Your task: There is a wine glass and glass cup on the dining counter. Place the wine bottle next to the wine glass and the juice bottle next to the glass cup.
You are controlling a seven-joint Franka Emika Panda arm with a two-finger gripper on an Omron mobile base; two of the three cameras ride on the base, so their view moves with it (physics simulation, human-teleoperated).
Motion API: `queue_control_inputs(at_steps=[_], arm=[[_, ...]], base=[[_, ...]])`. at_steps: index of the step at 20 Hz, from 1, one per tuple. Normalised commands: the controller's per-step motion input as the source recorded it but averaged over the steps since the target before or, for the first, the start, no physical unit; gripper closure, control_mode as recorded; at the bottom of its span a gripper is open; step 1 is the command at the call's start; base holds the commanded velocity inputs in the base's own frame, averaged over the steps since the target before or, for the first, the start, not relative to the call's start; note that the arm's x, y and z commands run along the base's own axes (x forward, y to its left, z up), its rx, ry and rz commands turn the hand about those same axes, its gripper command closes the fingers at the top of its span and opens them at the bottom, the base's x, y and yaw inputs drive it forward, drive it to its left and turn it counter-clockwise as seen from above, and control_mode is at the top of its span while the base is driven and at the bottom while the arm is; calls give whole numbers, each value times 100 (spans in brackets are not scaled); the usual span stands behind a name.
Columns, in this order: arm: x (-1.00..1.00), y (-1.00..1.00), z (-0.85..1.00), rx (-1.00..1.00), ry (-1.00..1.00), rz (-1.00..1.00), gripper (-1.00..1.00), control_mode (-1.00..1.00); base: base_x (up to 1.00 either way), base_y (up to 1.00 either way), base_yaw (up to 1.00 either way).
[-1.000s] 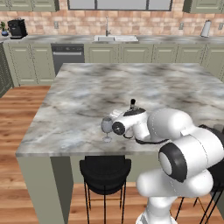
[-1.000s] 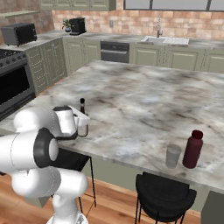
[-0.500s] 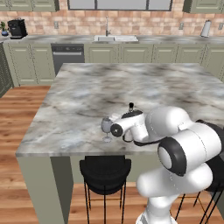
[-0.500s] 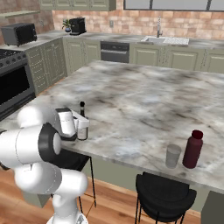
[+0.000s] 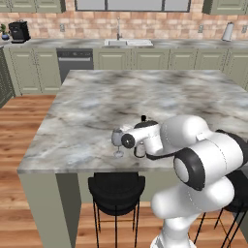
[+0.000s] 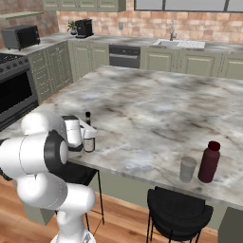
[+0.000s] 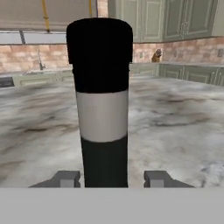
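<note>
1. The wine bottle (image 7: pixel 104 105) stands upright on the dining counter (image 5: pixel 145 97), close to the near edge. On my hand view it is right in front of the camera: dark body, pale label band, dark shoulder above.
2. My gripper (image 7: pixel 113 178) has its two finger tips (image 7: pixel 65 178) spread to either side of the bottle, well above its base. I see a gap between each tip and the glass, so the jaws are parted and nothing is clamped.
3. From the left base view, the wine glass (image 5: pixel 117 140) sits just beside the hand, at the near edge of the marble, with the bottle's thin neck (image 5: pixel 143 118) poking up behind the wrist.
4. From the right base view, the same bottle (image 6: pixel 88 135) is just past the hand, its body partly hidden by the white wrist.
5. The juice bottle (image 6: pixel 209 162) and the glass cup (image 6: pixel 187 169) stand side by side, near the front edge of the same counter and well apart from the wine bottle. I cannot tell whether they touch.
6. Black stools (image 5: pixel 116 191) are tucked under the counter's near side.
</note>
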Motion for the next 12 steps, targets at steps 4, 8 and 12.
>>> queue_control_inputs(at_steps=[4,8,12], arm=[[-21,-1,-40,5,-17,-2,-100,-100],[-23,0,-40,3,-18,-2,-100,-100],[-26,0,-32,2,-20,-2,-100,-100]], base=[[0,0,0],[0,0,0],[0,0,0]])
